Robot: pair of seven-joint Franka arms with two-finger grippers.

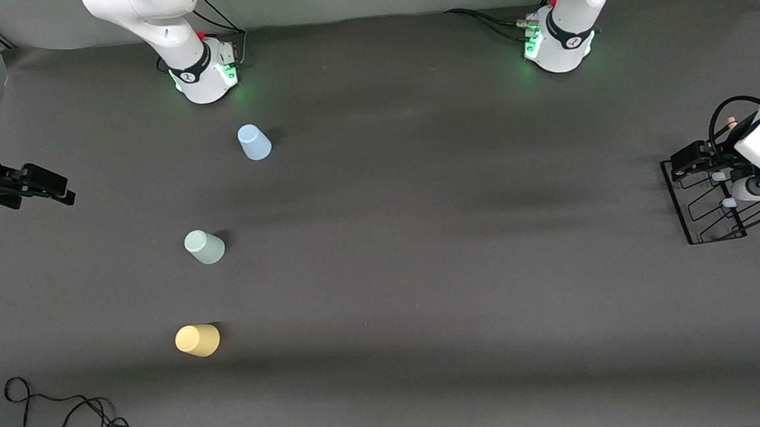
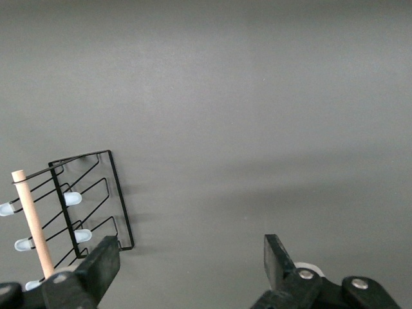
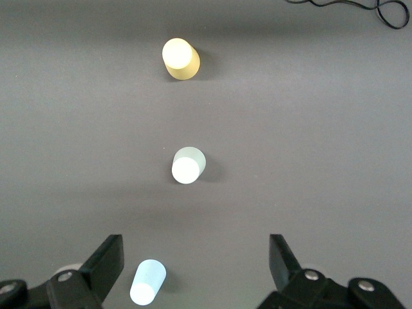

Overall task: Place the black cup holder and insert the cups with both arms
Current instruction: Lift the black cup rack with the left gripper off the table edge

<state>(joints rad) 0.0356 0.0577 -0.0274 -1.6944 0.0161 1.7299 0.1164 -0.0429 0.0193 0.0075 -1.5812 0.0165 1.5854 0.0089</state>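
Note:
The black cup holder [image 1: 710, 210] is a wire rack with a wooden bar handle [image 2: 35, 222] and pale-blue-tipped pegs. It lies at the left arm's end of the table, partly hidden by the left arm. My left gripper [image 1: 682, 162] hangs over the rack's edge, open and empty [image 2: 192, 257]. Three cups stand upside down toward the right arm's end: light blue [image 1: 254, 142], pale green [image 1: 204, 246] and yellow [image 1: 198, 341]. My right gripper [image 1: 60, 191] is up in the air at that end, open and empty [image 3: 196, 257], with the cups [image 3: 188, 165] below it.
Dark grey mat [image 1: 423, 270] covers the table. A loose black cable [image 1: 69, 417] coils near the front edge at the right arm's end. Both arm bases [image 1: 203, 76] [image 1: 561, 47] stand along the edge farthest from the front camera.

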